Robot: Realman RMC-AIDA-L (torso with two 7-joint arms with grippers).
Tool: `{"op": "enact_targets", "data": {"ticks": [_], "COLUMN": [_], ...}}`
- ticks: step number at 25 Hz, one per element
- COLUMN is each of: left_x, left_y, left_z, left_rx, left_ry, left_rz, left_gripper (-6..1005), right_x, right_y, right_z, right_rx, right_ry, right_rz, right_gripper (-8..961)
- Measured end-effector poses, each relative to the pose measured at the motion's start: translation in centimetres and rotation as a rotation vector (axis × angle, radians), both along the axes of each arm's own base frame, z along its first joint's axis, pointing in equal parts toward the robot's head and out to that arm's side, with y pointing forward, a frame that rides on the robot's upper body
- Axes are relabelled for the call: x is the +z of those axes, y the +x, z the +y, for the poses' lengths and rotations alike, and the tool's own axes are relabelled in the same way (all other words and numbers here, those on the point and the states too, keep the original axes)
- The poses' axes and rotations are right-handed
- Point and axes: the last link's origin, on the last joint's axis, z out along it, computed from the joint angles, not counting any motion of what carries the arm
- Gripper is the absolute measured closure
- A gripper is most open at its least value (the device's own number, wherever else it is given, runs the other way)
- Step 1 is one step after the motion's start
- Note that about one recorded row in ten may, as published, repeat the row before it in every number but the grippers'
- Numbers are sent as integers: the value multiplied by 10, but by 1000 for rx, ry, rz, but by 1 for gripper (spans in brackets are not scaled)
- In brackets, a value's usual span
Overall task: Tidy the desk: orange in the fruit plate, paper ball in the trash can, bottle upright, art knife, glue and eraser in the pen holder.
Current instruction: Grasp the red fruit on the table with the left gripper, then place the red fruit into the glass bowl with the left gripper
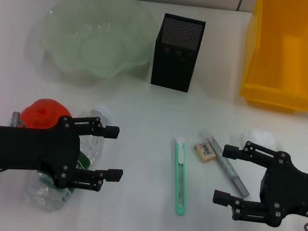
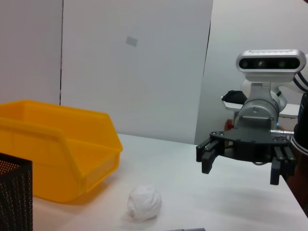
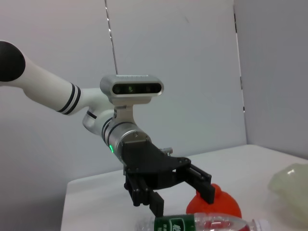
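Note:
An orange lies at the front left, beside a clear bottle that lies on its side. My left gripper is open and hovers over the bottle. It also shows in the right wrist view, with the orange and bottle below it. A green art knife, an eraser and a grey glue stick lie at centre front. A white paper ball lies just behind my right gripper, which is open and empty.
A green glass fruit plate sits at the back left and a black mesh pen holder at the back centre. A yellow bin sits at the back right. The left wrist view shows the bin and paper ball.

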Motion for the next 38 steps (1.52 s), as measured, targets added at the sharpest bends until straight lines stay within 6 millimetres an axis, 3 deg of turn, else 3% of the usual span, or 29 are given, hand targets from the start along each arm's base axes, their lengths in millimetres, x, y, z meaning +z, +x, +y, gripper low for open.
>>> {"op": "enact_targets", "data": {"ticks": [12, 17, 18, 25, 38], "left_x": [6, 31, 37, 32, 29], "left_y": [-4, -29, -44, -67, -78], "left_z": [-1, -1, -3, 1, 13], "left_rx": [6, 122, 183, 287, 373], "left_ry": [66, 252, 320, 367, 377], "left_rz": [-22, -43, -16, 93, 172], "left_gripper": [199, 200, 200, 201, 480], "right_x": [-1, -1, -1, -1, -2], "right_y": [1, 3, 4, 5, 5], "right_z": [-4, -7, -7, -8, -9], "right_rx": [0, -12, -17, -17, -23], "right_ry": [12, 14, 16, 20, 28], "right_rz": [17, 18, 16, 13, 25], "right_gripper": [120, 121, 121, 121, 121]}}
